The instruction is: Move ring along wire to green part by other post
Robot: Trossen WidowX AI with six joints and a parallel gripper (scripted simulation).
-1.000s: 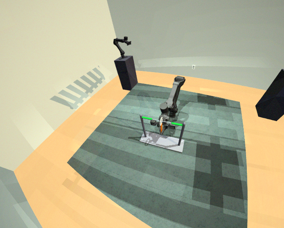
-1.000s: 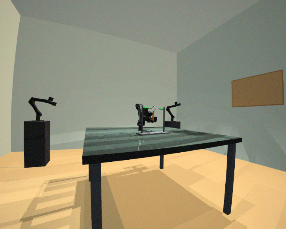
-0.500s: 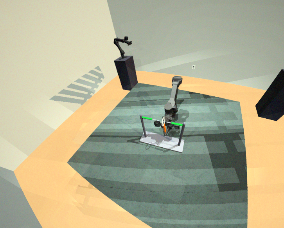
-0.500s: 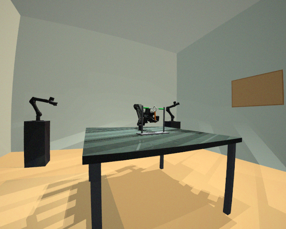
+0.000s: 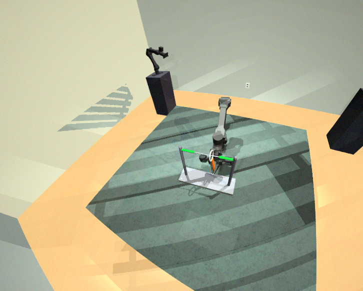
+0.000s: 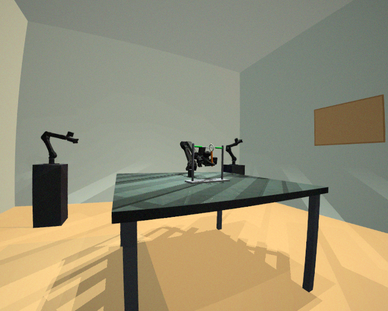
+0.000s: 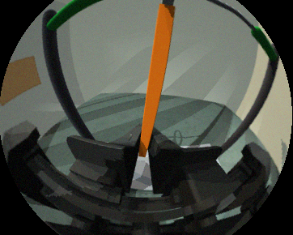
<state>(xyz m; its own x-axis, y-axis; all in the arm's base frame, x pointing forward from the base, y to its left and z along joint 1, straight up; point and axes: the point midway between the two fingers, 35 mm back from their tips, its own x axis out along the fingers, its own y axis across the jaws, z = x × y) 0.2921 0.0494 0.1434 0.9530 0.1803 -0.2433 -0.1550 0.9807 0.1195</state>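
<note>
In the wrist view, the flat orange handle (image 5: 213,164) (image 6: 211,157) (image 7: 155,81) is seen with its lower end between the fingers of the black parallel-jaw gripper (image 5: 213,170) (image 6: 212,163) (image 7: 145,126), a detail too small to be made out in the top and exterior views. The pale round ring (image 5: 209,156) (image 6: 209,147), by contrast, is shown in those two views and is cut off above the wrist view's frame.

The handle is grasped by the gripper, and the ring is held above the fingertips. In the top view, the ring is placed around the thin grey part of the wire (image 5: 199,153) (image 7: 232,10), between the two green parts. The nearer one is the green part at the top view's right (image 5: 226,157) (image 6: 219,148) (image 7: 74,12), beside its dark upright post (image 5: 232,171) (image 6: 222,163) (image 7: 61,81). The other green part (image 5: 187,150) (image 6: 198,146) (image 7: 265,42) and the other dark post (image 5: 183,162) (image 6: 193,162) (image 7: 263,97) are set farther off. Both posts are carried by a pale rectangular base plate (image 5: 224,187). Whether the grey wire is touched by the ring cannot be told.
</note>
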